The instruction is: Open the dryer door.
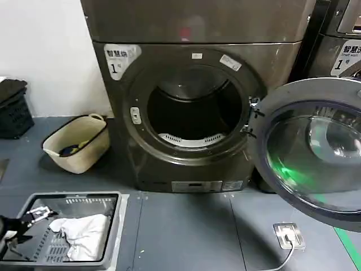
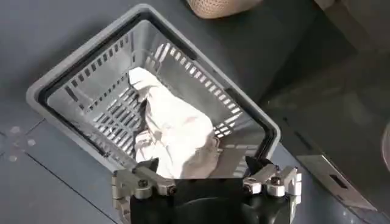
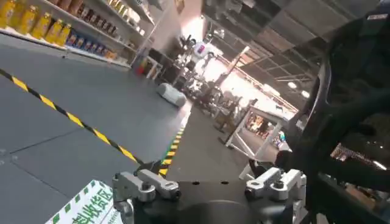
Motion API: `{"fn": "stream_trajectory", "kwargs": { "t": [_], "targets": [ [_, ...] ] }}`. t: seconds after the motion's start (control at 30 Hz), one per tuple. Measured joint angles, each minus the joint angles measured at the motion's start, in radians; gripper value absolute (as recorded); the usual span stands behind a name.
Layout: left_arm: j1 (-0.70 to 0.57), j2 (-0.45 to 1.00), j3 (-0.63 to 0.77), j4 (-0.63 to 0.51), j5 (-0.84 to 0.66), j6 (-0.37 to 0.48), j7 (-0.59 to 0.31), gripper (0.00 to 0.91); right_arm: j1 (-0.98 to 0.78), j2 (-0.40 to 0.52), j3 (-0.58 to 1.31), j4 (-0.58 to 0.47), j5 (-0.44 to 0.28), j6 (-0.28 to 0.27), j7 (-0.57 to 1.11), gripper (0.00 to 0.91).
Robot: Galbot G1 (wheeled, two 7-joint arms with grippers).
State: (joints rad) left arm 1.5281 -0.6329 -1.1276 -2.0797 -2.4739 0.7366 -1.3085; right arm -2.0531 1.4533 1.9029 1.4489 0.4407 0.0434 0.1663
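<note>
The dryer door (image 1: 316,164), round with a wide dark grey rim and dark glass, stands swung wide open to the right of the dryer (image 1: 192,164). The drum opening (image 1: 192,107) is dark and uncovered. My left gripper (image 1: 31,220) hangs low at the front left, open, over a grey basket (image 1: 67,197). In the left wrist view the left gripper (image 2: 201,167) holds nothing above the white cloth (image 2: 177,128). My right gripper (image 3: 204,173) is open with nothing between its fingers. A dark curved thing is close beside it.
A beige tub (image 1: 79,141) sits on the floor left of the dryer, and a dark crate (image 1: 14,107) stands at the far left. A second machine (image 1: 338,51) stands behind the open door. A metal floor plate with a cable (image 1: 287,234) lies at the front right.
</note>
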Motion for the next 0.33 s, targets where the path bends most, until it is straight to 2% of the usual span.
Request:
{"fn": "stream_trajectory", "kwargs": {
  "t": [0.33],
  "targets": [
    [-0.003,0.0,-0.002,0.006,0.002,0.0,0.001,0.907,0.0,0.0,-0.001,0.0,0.0,0.001,-0.001,0.907]
  ]
}}
